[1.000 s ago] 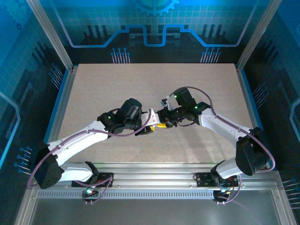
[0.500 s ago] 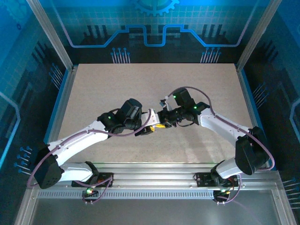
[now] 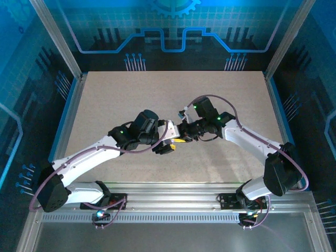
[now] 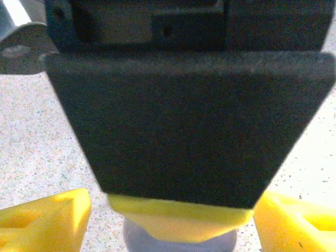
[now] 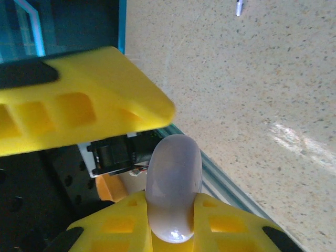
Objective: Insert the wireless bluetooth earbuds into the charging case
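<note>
Right end effector (image 5: 167, 157) pinches charging case (image 5: 173, 199) edge-on.

From above, the light is even and cool, blue-tinted at the walls, and the picture is sharp, with faint soft shadows on the table (image 3: 131, 105) near the arms. From the left wrist, the dark block straight ahead of the left gripper (image 4: 170, 220) is heavily blurred, and its yellow fingers (image 4: 47, 218) are soft. Beside the right gripper (image 5: 168, 163) a pale streak of glare crosses the table, and the case (image 5: 173, 194) between its fingers carries a small shine.
</note>
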Controlling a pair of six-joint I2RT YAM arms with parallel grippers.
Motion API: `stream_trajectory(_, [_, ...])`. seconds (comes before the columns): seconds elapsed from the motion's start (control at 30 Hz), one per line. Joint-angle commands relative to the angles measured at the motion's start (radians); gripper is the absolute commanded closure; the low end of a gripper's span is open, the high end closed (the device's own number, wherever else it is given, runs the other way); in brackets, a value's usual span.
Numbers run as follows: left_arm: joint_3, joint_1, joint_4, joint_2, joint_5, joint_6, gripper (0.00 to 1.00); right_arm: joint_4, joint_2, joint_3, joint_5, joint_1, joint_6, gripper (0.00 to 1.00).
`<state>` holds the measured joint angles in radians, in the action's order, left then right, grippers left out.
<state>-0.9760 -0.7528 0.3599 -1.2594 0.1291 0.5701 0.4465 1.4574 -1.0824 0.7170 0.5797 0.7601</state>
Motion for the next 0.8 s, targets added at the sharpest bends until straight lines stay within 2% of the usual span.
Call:
stream_trajectory(0.0, [-0.001,-0.008,-0.004,0.034,0.039,-0.02,0.17,0.067,-0.028,-0.031,-0.032,-0.008,-0.094,0.8])
stream_trajectory(0.1, [-0.004,-0.007,0.02,0.04,0.055,-0.027,0.16,0.089,-0.039,-0.025,-0.039,-0.032,-0.173,0.8])
stream_trajectory(0.2, [-0.01,0.011,0.057,0.052,0.138,-0.023,0.17,0.105,-0.059,-0.012,-0.021,-0.068,-0.257,0.8])
stream_trajectory(0.33, [-0.047,0.086,0.114,0.051,0.268,-0.074,0.19,0.099,-0.101,0.006,0.005,-0.107,-0.368,0.81])
stream_trajectory(0.63, [-0.048,0.203,0.102,0.065,0.548,-0.124,0.26,0.283,-0.222,-0.052,-0.022,-0.158,-0.793,0.81])
stream_trajectory(0.77, [-0.077,0.208,0.15,0.047,0.652,-0.061,0.3,0.4,-0.247,-0.098,0.021,-0.167,-1.045,0.8])
